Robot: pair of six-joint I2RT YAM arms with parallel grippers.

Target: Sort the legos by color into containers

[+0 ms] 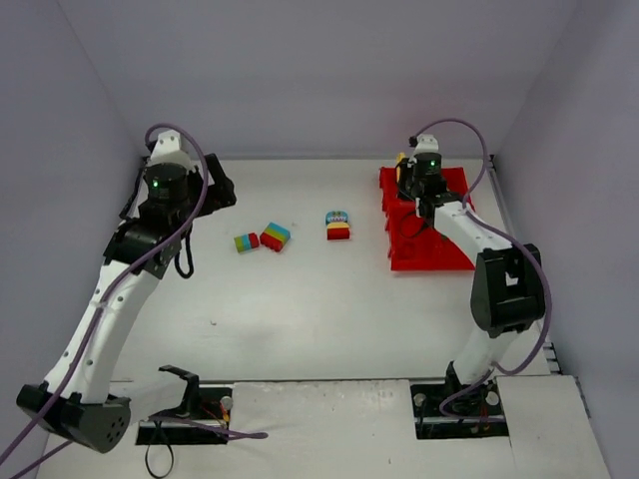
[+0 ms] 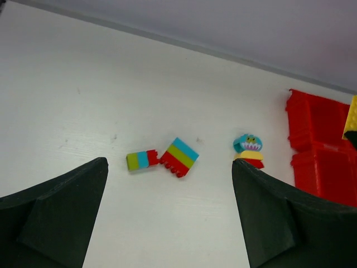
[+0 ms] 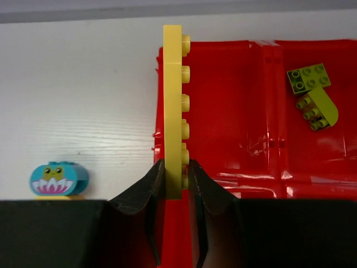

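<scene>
Right claw (image 3: 174, 167): narrow, pinched on the bottom end of a thin yellow plate (image 3: 173, 106). The plate stands on edge, six studs facing right in the wrist view. Both fingers press flat on its faces. From overhead, this claw hangs over the far-left corner of the red tray (image 1: 429, 249). In the wrist view the plate lines up with the tray's left wall, but I cannot tell if it touches the plastic.

Tray contents, as far as can be seen: one bin holds a flat dark-green brick (image 3: 308, 78) and a rounded lime brick (image 3: 321, 108), touching each other. The bin floor near the plate shows bare red. The right arm hides part of the tray from above.

Left claw (image 1: 222, 190): spread wide and holding nothing, above the far-left tabletop (image 1: 300, 319). Its wrist view looks between the two dark fingers at the loose pieces.

Loose on the tabletop, left to right:
- A short green-blue-red row (image 2: 141, 160) lying flat.
- A tilted red-green-blue stack (image 2: 179, 157) just beside the row, the two nearly corner to corner.
- A teal face brick (image 2: 247, 143) sitting on yellow and red layers, apart from the other two and nearer the tray.

Nothing lies between these pieces and either claw.
</scene>
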